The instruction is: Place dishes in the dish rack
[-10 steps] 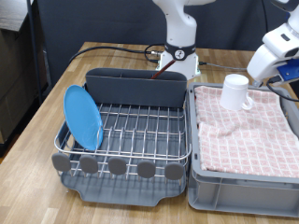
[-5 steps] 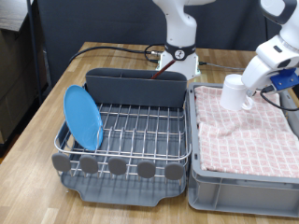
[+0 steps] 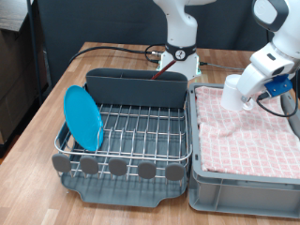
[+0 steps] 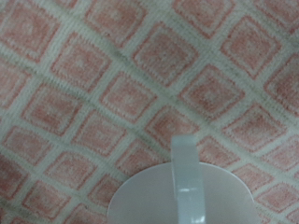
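Note:
A small white mug [image 3: 232, 90] stands on the pink checked cloth [image 3: 248, 131] in the grey crate at the exterior view's right. My gripper [image 3: 248, 92] is low and right beside the mug, on its right side. The wrist view shows the mug [image 4: 183, 191] with its handle close below the hand, over the cloth [image 4: 93, 84]; no fingers show there. The light-blue plate [image 3: 82, 117] stands upright in the left end of the dish rack [image 3: 141, 131]. A wooden spoon is in the rack's grey cutlery trough, its handle poking out.
The rack's tall grey cutlery trough [image 3: 136, 86] runs along its far side and a row of round grey discs [image 3: 117, 167] lines its near edge. The grey crate [image 3: 244, 187] abuts the rack on the right. The robot base [image 3: 178, 58] and cables lie behind.
The arm has come down and towards the exterior view's left, from above and right of the mug to right beside it. The mug and plate have not moved.

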Tool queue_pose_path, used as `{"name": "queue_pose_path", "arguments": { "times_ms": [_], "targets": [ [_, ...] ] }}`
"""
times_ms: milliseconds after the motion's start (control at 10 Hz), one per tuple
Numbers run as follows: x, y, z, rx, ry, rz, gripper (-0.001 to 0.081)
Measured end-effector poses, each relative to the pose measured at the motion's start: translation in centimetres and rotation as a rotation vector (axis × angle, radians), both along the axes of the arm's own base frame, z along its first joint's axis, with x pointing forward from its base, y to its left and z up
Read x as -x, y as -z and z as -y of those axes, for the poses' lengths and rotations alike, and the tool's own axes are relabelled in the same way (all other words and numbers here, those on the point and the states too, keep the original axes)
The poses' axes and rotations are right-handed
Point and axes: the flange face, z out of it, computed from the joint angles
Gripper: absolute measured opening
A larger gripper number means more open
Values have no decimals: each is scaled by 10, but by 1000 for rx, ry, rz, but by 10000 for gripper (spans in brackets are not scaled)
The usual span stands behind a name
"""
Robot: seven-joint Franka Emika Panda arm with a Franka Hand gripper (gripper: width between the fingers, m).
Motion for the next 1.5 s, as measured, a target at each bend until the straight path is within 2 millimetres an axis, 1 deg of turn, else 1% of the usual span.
{"name": "queue_pose_path", "arguments": {
  "times_ms": [600, 700, 800, 900, 1000, 1100, 1200, 1300, 1400, 1500],
  "targets": [
    [7, 17, 9, -15, -6, 4, 803],
    [8, 19, 9, -16, -6, 4, 722],
    [10, 20, 10, -16, -7, 3, 722],
    [11, 21, 10, -16, -7, 2, 534],
    [11, 22, 10, -15, -7, 1, 534],
    [11, 22, 10, -15, -7, 1, 352],
    [11, 22, 10, -15, -7, 1, 352],
    [11, 22, 11, -15, -7, 1, 149],
    [11, 22, 11, -15, -6, 1, 72],
    [10, 21, 11, -15, -5, 1, 72]
  ]
}}
